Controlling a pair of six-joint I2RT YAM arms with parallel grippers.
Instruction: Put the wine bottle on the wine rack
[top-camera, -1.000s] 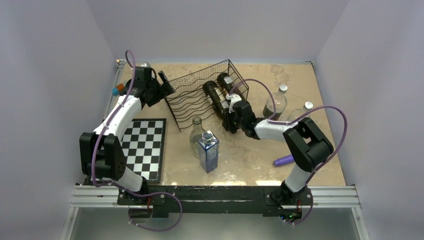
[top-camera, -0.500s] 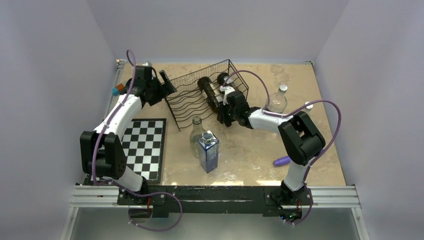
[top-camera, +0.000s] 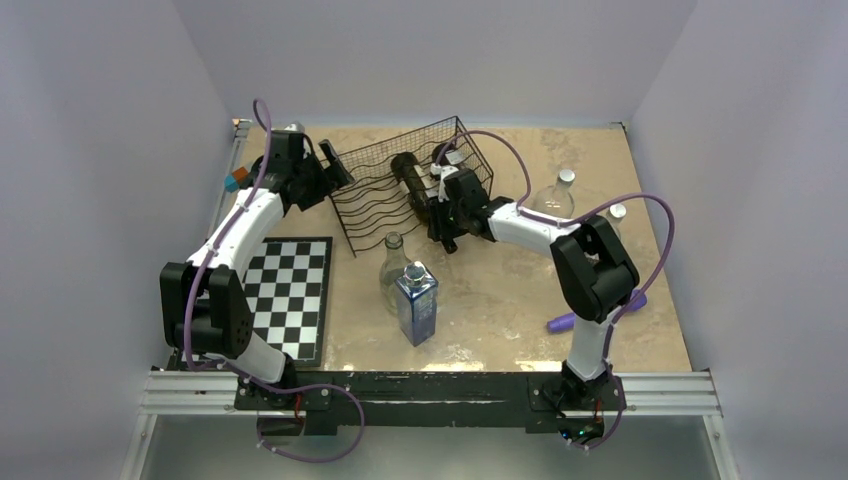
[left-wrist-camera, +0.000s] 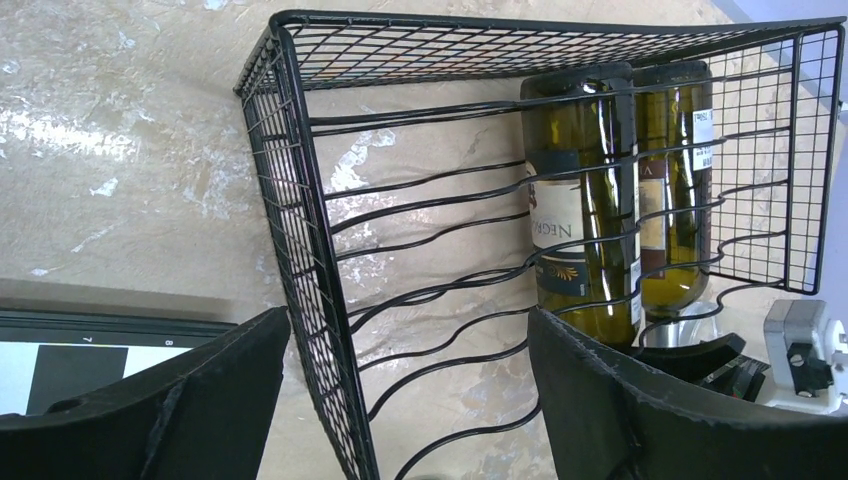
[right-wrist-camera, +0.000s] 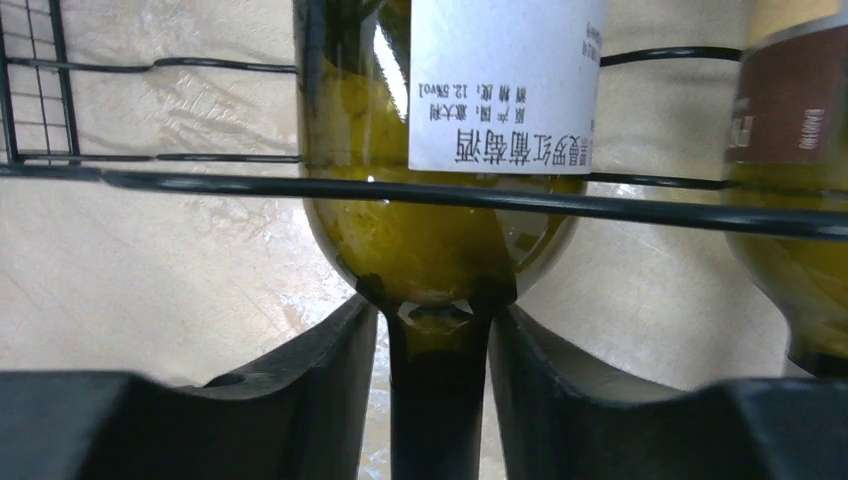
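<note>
The wine bottle (right-wrist-camera: 440, 230) is seen lying on its side inside the wine rack (top-camera: 380, 195), in a bay near the rack's 3 o'clock end, with a second bottle (left-wrist-camera: 575, 220) laid just beside it toward 3 o'clock. Its green body and white label are crossed by the rack's wavy front wires, and only the neck is left protruding through the open front, toward about 5 o'clock in the overhead view. That neck is between the fingers of the right gripper (right-wrist-camera: 437, 340), which are opening to release it just below the shoulder. The left gripper (top-camera: 335, 165) is held at the rack's 9 o'clock end with its fingers spread wide; the mesh end wall runs up between them and nothing is pinched, so the rack is judged to be guarded against sliding, not gripped. The step in hand is taken to be the final seating of the bottle. What is called for next is a gentle completion of the neck's release and a straight withdrawal along the bottle's axis — toward 5 o'clock — so that the bottle is not dragged out and the front wires are not snagged
</note>
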